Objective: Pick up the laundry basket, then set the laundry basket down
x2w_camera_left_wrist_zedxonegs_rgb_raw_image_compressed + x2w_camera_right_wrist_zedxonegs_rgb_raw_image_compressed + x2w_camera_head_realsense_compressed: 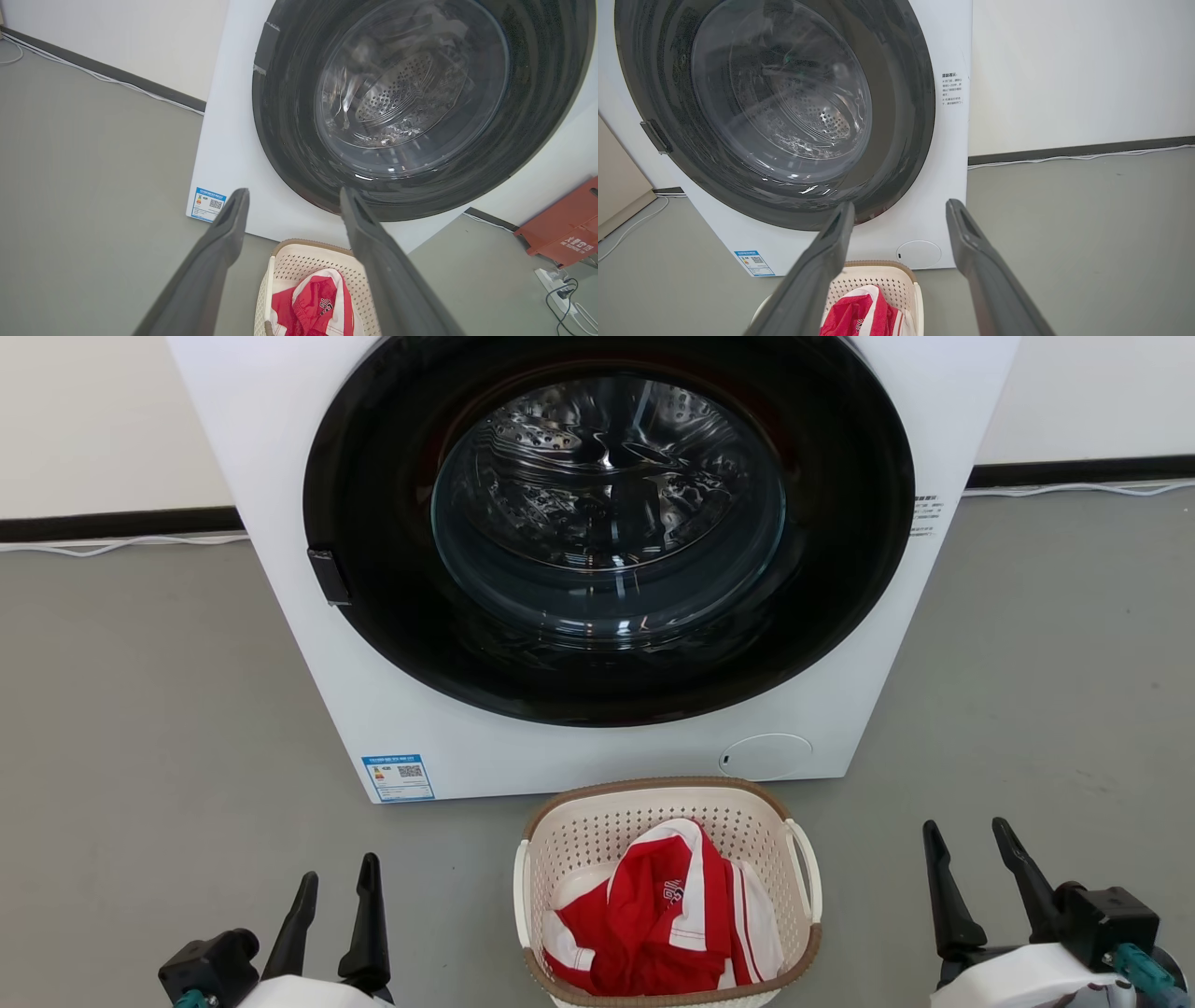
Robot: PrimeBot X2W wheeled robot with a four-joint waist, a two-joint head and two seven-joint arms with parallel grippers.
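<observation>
Sitting untouched between wide-spread left fingers [367,924] and wide-spread right fingers [945,896]: laundry basket [597,835]

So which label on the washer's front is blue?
The rectangular blue-bordered label with a QR code, at the lower left corner of the white front-loading washing machine; the other, near its right edge, is plain black text.

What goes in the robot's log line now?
stage: pre-pickup; left gripper: open, empty; right gripper: open, empty; laundry basket: on floor, red-and-white garment inside
</observation>
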